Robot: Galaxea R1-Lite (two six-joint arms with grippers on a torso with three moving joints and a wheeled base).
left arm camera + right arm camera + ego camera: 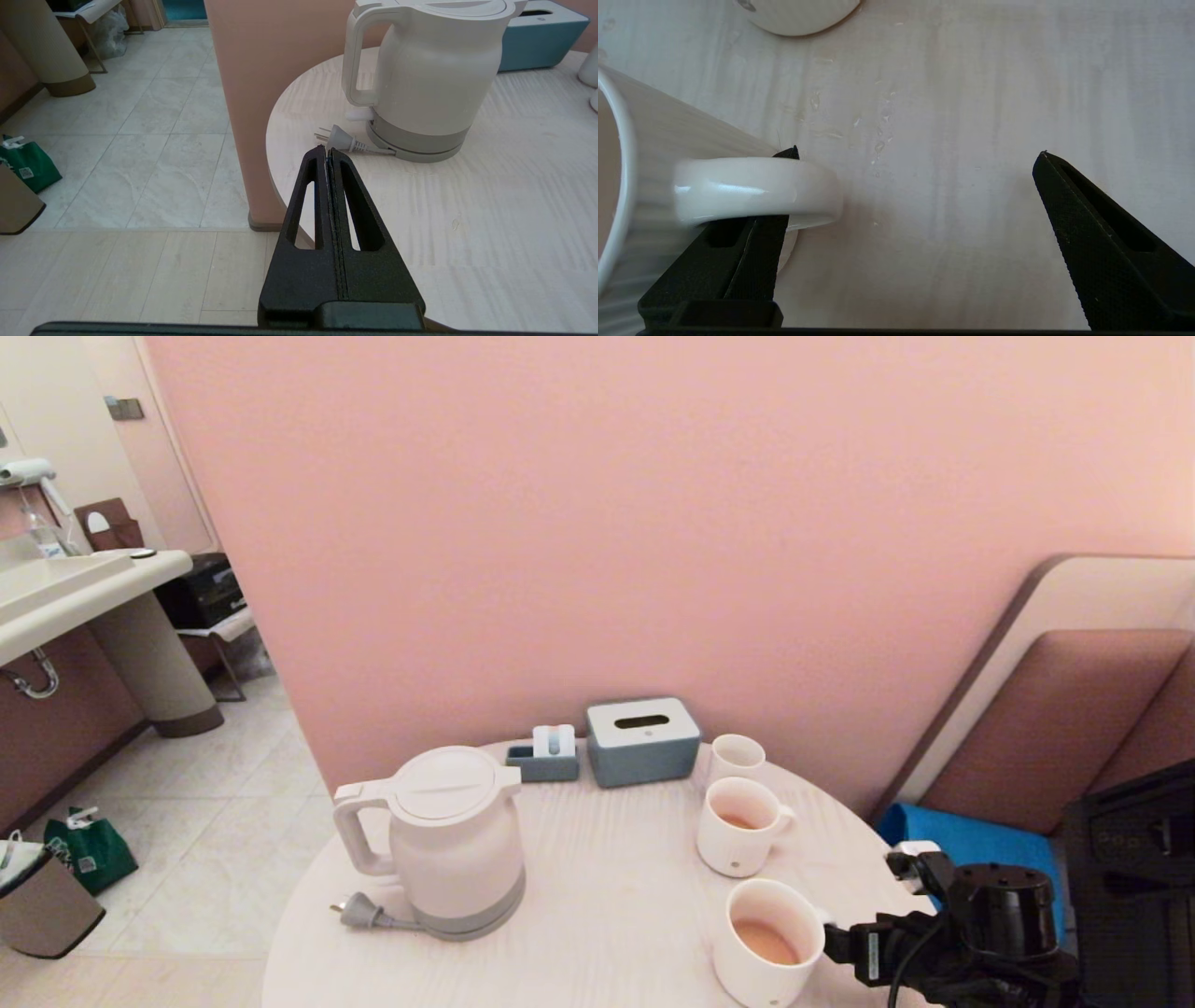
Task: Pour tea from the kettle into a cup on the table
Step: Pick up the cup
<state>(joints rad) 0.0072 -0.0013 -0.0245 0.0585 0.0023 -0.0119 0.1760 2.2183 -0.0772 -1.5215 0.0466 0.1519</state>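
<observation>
- Head view: table (607, 887) carries kettle (457, 840) at centre-left, handle toward frame left.
- Cup (767, 941), with tea (766, 943), at lower right, touching the spread right gripper (915, 196), which is nearer it.
- Left gripper (329, 151), fingers pressed together, is nearer the kettle.

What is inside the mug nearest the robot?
The near mug holds pale reddish-brown tea, filling only its lower part; its bottom is hidden by the liquid.
</observation>
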